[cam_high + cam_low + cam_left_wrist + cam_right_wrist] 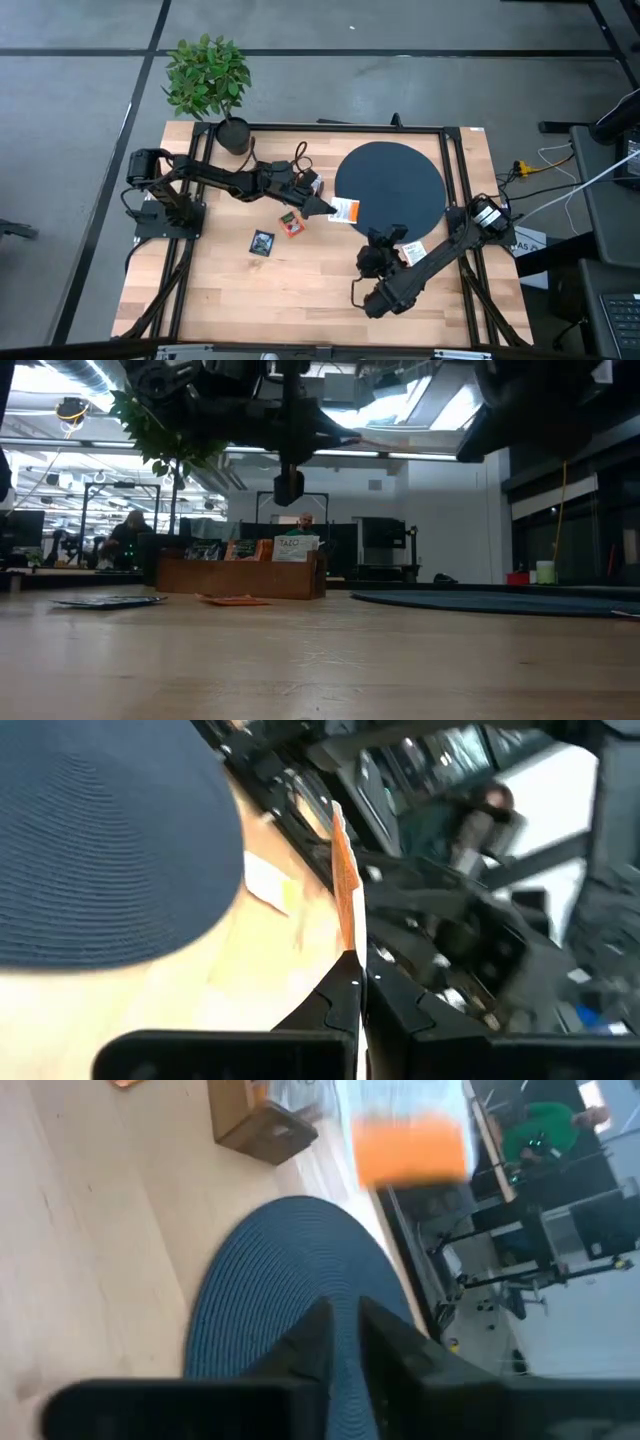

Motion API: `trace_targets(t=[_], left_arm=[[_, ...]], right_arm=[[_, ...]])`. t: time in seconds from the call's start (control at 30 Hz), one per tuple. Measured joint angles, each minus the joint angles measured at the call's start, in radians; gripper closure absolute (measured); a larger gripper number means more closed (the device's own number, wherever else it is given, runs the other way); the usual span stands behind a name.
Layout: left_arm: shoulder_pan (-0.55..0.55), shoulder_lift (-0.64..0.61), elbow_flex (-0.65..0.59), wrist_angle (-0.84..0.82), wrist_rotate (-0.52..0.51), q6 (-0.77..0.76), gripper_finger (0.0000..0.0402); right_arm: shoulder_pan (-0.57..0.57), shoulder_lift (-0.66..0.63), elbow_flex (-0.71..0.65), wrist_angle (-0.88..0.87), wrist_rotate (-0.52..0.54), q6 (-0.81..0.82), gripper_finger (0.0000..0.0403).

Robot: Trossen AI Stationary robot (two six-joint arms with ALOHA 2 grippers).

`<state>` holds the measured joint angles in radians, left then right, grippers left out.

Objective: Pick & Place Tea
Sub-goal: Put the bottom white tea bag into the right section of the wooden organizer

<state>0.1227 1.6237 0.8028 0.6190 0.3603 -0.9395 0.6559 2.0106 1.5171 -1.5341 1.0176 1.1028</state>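
My left hand (333, 209) pinches a white-and-orange sachet (345, 210).
It hangs at the black disc's (400, 165) edge; right hand (383, 243) slightly parted, empty.

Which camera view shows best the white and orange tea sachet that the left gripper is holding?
The high view: the white and orange sachet shows face up in the shut left gripper, at the black disc's edge. The left wrist view shows it only edge-on; the right wrist view blurs it; the low view shows it as a thin strip.
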Motion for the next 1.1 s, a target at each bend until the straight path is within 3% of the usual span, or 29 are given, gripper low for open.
trace_targets(t=[0.1,0.23,0.57,0.7,0.87,1.1], left_arm=[[0.005,-0.027,0.001,-0.028,0.024,0.043,0.0399],[0.005,-0.088,0.001,-0.159,0.014,0.129,0.0399],[0.017,-0.234,0.009,-0.513,-0.093,0.383,0.0399],[0.031,-0.252,0.141,-0.829,-0.166,0.511,0.0399],[0.018,-0.221,0.356,-1.228,-0.35,0.762,0.0399],[0.015,-0.176,0.446,-1.372,-0.35,0.986,0.0399]], right_arm=[[0.007,-0.037,-0.05,0.035,-0.001,0.038,0.0389],[0.004,-0.146,-0.165,0.204,-0.022,0.008,0.0394],[-0.013,-0.472,-0.599,1.037,-0.155,-0.401,0.0399],[-0.026,-0.555,-0.756,1.349,-0.192,-0.512,0.0398],[-0.05,-0.571,-0.882,1.616,-0.23,-0.61,0.0395],[-0.077,-0.571,-0.995,1.848,-0.235,-0.612,0.0394]])
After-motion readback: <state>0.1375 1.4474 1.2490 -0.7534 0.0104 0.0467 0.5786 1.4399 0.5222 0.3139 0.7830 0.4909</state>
